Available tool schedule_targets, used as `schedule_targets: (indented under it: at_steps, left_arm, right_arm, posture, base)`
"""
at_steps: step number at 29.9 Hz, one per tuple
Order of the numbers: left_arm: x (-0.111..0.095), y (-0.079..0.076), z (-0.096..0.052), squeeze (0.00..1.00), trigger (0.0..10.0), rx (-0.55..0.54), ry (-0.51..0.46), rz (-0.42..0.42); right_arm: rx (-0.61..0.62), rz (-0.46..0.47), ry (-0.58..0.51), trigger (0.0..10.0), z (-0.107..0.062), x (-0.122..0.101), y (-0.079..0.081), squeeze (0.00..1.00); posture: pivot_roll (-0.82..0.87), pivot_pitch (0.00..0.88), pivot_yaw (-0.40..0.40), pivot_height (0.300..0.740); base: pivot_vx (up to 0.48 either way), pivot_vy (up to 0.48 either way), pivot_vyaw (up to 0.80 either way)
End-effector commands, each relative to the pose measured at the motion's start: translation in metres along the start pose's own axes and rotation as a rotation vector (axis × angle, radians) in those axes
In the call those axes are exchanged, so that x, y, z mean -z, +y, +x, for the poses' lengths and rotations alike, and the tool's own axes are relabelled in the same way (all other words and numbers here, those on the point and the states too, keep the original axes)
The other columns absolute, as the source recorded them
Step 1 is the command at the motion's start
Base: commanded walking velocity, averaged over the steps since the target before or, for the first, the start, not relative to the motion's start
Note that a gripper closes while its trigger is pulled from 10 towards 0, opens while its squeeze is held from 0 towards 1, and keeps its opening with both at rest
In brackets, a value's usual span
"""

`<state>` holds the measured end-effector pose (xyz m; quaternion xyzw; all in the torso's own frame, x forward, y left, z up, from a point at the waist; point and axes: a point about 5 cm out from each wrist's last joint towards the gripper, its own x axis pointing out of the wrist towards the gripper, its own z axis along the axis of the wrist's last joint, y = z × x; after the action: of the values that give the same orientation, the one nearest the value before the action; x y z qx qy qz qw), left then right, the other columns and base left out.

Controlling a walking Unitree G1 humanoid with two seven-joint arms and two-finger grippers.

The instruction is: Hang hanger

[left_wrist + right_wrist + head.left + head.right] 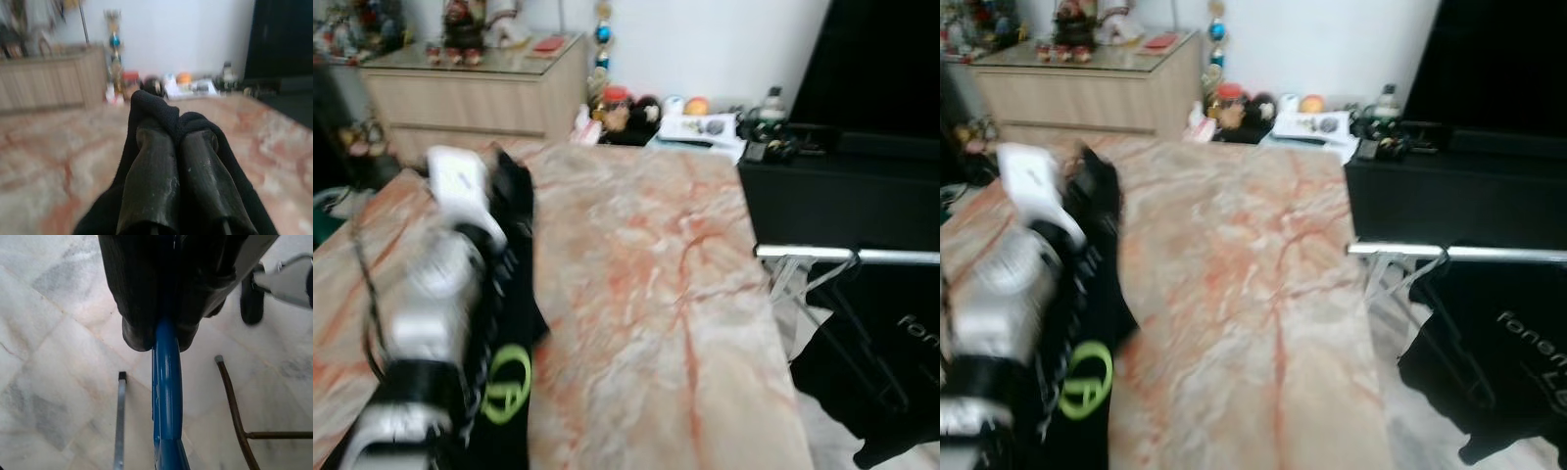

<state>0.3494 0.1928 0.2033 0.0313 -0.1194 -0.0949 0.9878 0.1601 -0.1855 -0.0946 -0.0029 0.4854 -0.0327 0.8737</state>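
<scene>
One blue plastic hanger (166,401) sits pinched in the right gripper (159,340), jaws closed on it above the pale marble floor (54,377). The left gripper (177,142), jaws seemingly closed on one black logo garment (514,323), hovers over the pink-veined marble counter (656,284); one silver rail (891,257) carries other dark clothes.

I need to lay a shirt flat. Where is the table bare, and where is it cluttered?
The marble table is bare from the black garment under the left gripper across to its edge by the silver rail. Its far end, near the toys and papers, is crowded.
</scene>
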Motion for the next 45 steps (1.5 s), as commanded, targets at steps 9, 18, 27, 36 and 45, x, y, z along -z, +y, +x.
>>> schedule_targets:
  at_steps: [9, 18, 27, 36, 45]
  left_arm:
    - [0.038, 0.004, -0.044, 1.00, 10.0, -0.004, 0.184, 0.028]
    - [0.047, -0.003, -0.088, 1.00, 10.0, 0.037, 0.236, 0.007]
    - [0.046, -0.006, -0.096, 0.00, 10.0, -0.020, 0.222, 0.006]
    - [0.046, -0.013, -0.088, 0.00, 10.0, 0.003, 0.209, 0.023]
    - [0.047, -0.013, -0.088, 0.00, 10.0, 0.001, 0.213, 0.025]
  right_arm:
    - [0.002, 0.009, -0.016, 10.0, -0.001, -0.002, -0.009, 0.00]
    - [0.011, 0.017, -0.017, 10.0, -0.001, -0.002, -0.016, 0.00]
    - [0.006, 0.042, -0.028, 10.0, 0.001, -0.007, 0.002, 0.00]
    - [0.005, 0.083, -0.019, 10.0, 0.002, -0.010, 0.010, 0.00]
    - [0.020, 0.090, -0.031, 10.0, 0.002, -0.013, -0.004, 0.00]
  posture:
    - [0.16, 0.000, 0.011, 0.740]
    - [0.16, 0.000, 0.021, 0.740]
    - [0.16, 0.000, 0.012, 0.740]
    - [0.15, 0.000, 0.015, 0.740]
    - [0.16, 0.000, 0.012, 0.740]
  base:
    - [0.000, 0.000, 0.00]
    - [0.000, 0.000, 0.00]
    - [0.000, 0.000, 0.00]
    - [0.000, -0.320, -0.21]
    - [0.000, -0.480, -0.28]
